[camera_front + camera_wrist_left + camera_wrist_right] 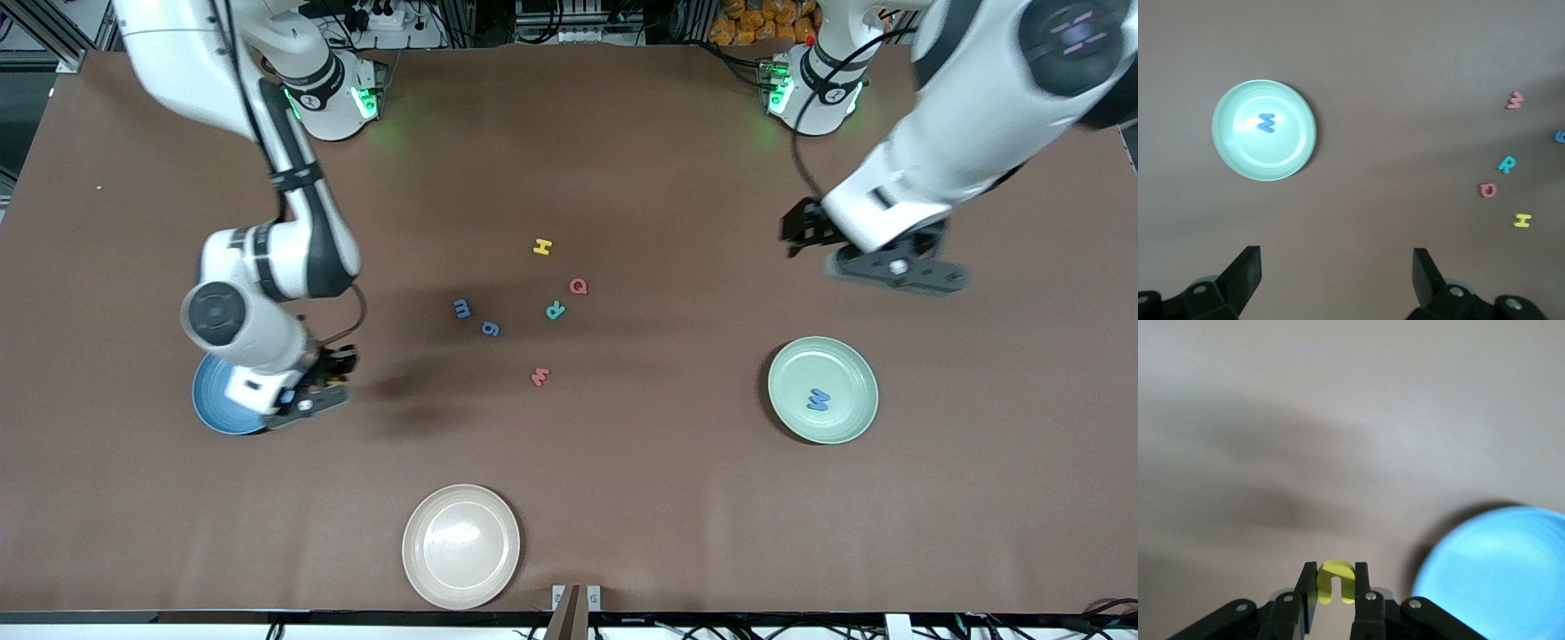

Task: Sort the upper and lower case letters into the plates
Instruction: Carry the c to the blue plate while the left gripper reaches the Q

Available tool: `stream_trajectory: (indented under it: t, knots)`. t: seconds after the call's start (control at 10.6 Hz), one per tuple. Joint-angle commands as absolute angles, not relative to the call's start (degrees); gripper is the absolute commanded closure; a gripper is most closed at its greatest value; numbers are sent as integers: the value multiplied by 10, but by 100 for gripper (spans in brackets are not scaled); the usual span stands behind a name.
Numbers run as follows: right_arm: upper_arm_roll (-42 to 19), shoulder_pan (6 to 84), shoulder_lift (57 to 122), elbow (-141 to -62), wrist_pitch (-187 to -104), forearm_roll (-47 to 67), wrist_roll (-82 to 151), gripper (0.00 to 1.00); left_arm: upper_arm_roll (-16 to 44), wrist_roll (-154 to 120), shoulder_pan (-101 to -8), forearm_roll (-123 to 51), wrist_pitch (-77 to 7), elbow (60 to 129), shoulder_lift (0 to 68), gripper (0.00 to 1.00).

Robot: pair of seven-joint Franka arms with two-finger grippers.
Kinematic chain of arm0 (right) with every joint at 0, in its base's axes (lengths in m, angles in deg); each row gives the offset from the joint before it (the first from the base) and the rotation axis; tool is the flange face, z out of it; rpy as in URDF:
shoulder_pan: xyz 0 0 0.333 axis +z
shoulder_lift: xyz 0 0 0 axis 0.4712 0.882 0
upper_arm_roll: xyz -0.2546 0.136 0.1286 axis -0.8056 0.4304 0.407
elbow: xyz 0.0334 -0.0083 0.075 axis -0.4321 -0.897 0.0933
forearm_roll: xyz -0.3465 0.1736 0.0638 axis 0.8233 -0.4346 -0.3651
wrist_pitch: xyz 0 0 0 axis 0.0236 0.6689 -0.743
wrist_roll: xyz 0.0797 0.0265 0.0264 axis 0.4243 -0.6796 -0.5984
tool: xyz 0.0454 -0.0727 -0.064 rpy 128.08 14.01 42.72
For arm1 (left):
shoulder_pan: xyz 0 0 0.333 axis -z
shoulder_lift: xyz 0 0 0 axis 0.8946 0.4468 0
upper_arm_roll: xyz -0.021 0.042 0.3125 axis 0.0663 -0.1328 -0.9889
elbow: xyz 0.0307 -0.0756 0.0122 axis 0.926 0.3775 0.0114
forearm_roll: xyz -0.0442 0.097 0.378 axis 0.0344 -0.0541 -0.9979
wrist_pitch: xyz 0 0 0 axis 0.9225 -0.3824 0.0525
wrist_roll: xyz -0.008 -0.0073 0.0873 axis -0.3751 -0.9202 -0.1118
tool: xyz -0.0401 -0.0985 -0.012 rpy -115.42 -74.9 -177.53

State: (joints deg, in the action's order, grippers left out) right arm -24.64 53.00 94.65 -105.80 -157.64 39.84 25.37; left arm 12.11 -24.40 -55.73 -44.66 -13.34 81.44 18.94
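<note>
In the front view, going left to right, the right end effector (pixel 322 384) hangs at the lower left of the frame, at the rim of the blue plate (pixel 213 409), most of which is hidden under the arm. In the right wrist view its fingers are pinched shut on the yellow u (pixel 1336 581), with the blue plate at the lower right of that frame, so the letter is held up beside the plate and not yet dropped in. No letters can be seen in the part of the blue plate that shows.

At the bottom centre sits a cream plate (pixel 460 545), bare.

In the middle of the frame six letters lie loose on the counter (pixel 622 498): the blue m (pixel 461 308), the blue g (pixel 491 329), the red w (pixel 540 376), the yellow H (pixel 542 246), the teal R (pixel 555 310) and the red Q (pixel 578 286).

At the right, the green plate (pixel 822 389) holds one letter, the blue W (pixel 818 399).

At the upper right the left end effector (pixel 813 233) is moving above bare counter, its fingers spread wide and holding nothing.

As a judgement, the sorting is at an early stage: one capital placed, one small letter about to be delivered, and three capitals and three small letters left.
</note>
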Motion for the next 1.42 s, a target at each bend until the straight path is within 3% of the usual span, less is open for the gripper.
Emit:
stream_trajectory:
  t: [0.0, 0.28, 0.38, 0.47, 0.66, 1.04, 1.32]
  knots:
    - [-244, 465, 941, -1075, -1577, 393, 241, 100, 124, -316, -508, -450, -162, 811, 234, 0]
    - [-244, 389, 957, -1074, -1584, 399, 193, 98, 123, -460, -448, -453, -223, 830, 287, 0]
    - [-243, 377, 963, -1072, -1586, 399, 193, 55, 123, -505, -432, -453, -245, 832, 306, 0]
    - [-244, 372, 967, -1069, -1589, 399, 194, 1, 123, -545, -418, -453, -264, 833, 324, 0]
    - [-243, 379, 967, -1067, -1584, 399, 192, 0, 123, -620, -396, -453, -324, 862, 348, 0]
    - [-240, 409, 967, -1068, -1580, 397, 194, 0, 122, -752, -358, -487, -506, 994, 351, 0]
    - [-239, 446, 966, -1069, -1563, 397, 194, 0, 122, -819, -332, -524, -535, 1002, 389, 0]
